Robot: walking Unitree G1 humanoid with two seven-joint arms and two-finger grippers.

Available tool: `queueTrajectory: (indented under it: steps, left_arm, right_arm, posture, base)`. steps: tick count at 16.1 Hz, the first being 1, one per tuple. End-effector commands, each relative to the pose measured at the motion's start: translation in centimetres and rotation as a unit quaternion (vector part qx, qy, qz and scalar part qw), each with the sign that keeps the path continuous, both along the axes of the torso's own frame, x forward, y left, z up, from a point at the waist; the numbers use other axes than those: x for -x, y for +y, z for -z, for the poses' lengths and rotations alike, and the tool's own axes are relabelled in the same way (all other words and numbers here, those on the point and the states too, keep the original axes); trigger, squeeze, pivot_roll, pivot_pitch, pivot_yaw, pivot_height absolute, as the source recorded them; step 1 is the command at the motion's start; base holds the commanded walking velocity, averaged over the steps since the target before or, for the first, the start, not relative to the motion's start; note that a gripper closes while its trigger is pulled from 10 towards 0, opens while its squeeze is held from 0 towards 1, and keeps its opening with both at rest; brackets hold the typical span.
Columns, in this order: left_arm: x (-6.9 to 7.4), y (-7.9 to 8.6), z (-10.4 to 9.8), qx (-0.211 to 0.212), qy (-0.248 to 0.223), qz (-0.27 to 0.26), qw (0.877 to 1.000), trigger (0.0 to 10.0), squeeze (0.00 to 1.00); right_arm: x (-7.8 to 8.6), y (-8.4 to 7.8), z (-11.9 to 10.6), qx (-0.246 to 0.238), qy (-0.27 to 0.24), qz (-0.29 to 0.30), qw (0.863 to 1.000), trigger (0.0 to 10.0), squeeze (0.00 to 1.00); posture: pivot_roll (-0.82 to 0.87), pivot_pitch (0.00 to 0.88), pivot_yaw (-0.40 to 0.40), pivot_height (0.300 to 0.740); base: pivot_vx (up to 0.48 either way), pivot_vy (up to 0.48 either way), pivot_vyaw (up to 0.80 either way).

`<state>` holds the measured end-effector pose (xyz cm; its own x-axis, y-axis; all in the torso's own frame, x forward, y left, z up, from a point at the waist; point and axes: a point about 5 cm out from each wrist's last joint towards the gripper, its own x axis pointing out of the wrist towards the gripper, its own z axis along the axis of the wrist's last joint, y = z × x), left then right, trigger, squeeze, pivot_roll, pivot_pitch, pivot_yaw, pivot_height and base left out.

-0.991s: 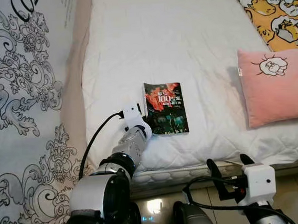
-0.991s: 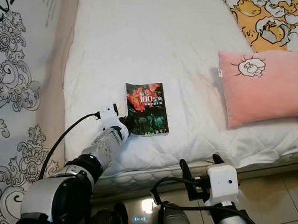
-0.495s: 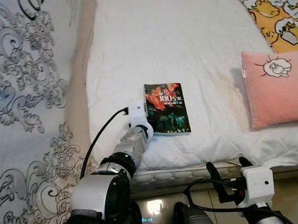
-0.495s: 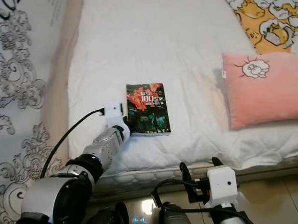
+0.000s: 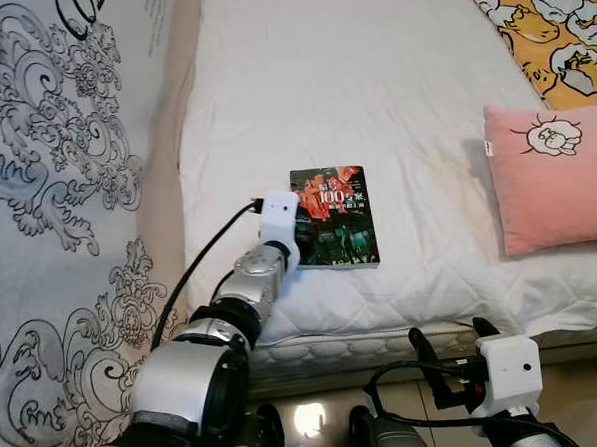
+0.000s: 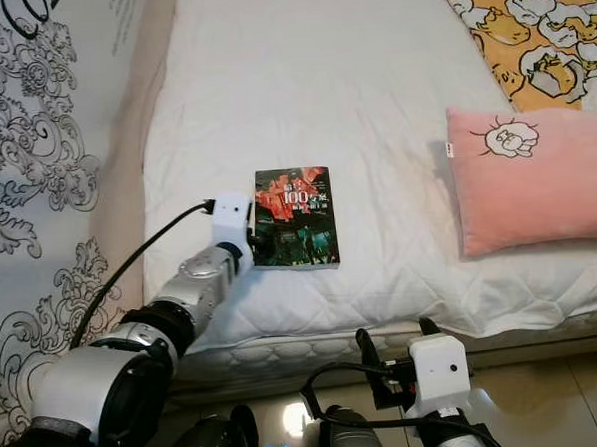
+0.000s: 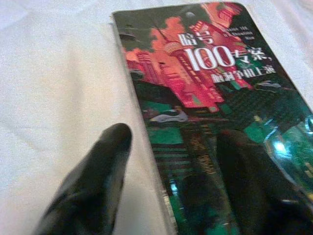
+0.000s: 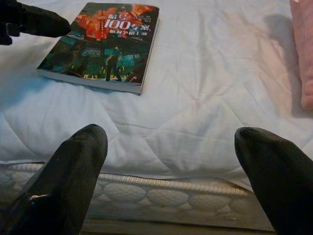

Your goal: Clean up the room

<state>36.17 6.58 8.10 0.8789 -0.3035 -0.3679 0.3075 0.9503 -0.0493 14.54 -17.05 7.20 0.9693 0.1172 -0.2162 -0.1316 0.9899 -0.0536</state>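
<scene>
Dark book (image 5: pixel 334 217) with red cover art lying flat on the white mattress (image 5: pixel 372 99) near its front edge, left gripper (image 7: pixel 171 161) spread across the book's spine edge, pink pillow (image 5: pixel 556 175) well right of book, right gripper (image 8: pixel 181 171) parted, low before the mattress edge

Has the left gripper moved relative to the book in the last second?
Yes. The left gripper has advanced up along the book, its open fingers astride the book's left edge.
</scene>
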Motion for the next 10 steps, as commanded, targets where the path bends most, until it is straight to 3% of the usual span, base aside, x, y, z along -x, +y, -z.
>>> queueTrajectory:
  steps: [1,3,5,6,8,10]
  left_arm:
    - [-0.1,-0.2,-0.3,-0.008,-0.01,0.005,1.0,10.0,1.0]
    - [-0.4,0.2,-0.7,-0.026,-0.033,0.015,0.999,10.0,1.0]
    - [-1.4,2.0,-2.8,-0.024,-0.106,0.027,0.994,10.0,1.0]
    - [-1.4,2.4,-2.9,-0.022,-0.115,0.027,0.993,10.0,1.0]
    - [-1.2,6.0,-3.1,-0.012,-0.153,-0.024,0.988,10.0,1.0]
    - [-0.5,7.6,-3.2,-0.003,-0.176,-0.053,0.983,10.0,1.0]
  right_arm:
    - [0.2,-0.3,0.5,0.002,0.009,0.001,1.0,10.0,0.0]
    - [-0.3,-0.1,0.5,0.001,0.002,-0.003,1.0,10.0,0.0]
    - [-2.1,-0.9,-1.0,0.001,-0.05,0.034,0.998,10.0,0.0]
    - [-2.4,-1.1,-1.3,0.003,-0.06,0.043,0.997,10.0,0.0]
    - [-4.2,-2.6,-1.8,0.001,-0.092,0.094,0.991,10.0,0.0]
    - [-5.5,-2.9,-1.2,-0.005,-0.094,0.104,0.99,10.0,0.0]
  posture:
    - [-0.22,0.134,-0.023,0.74]
    - [-0.2,0.118,-0.014,0.74]
    - [-0.17,0.084,0.01,0.74]
    - [-0.17,0.084,0.01,0.74]
    - [-0.09,0.025,0.035,0.74]
    - [-0.03,0.0,0.043,0.74]
  base:
    - [0.0,0.0,0.0]
    - [0.0,0.0,0.0]
    - [0.0,0.0,0.0]
    - [0.0,0.0,0.0]
    - [0.0,0.0,0.0]
    - [0.0,0.0,0.0]
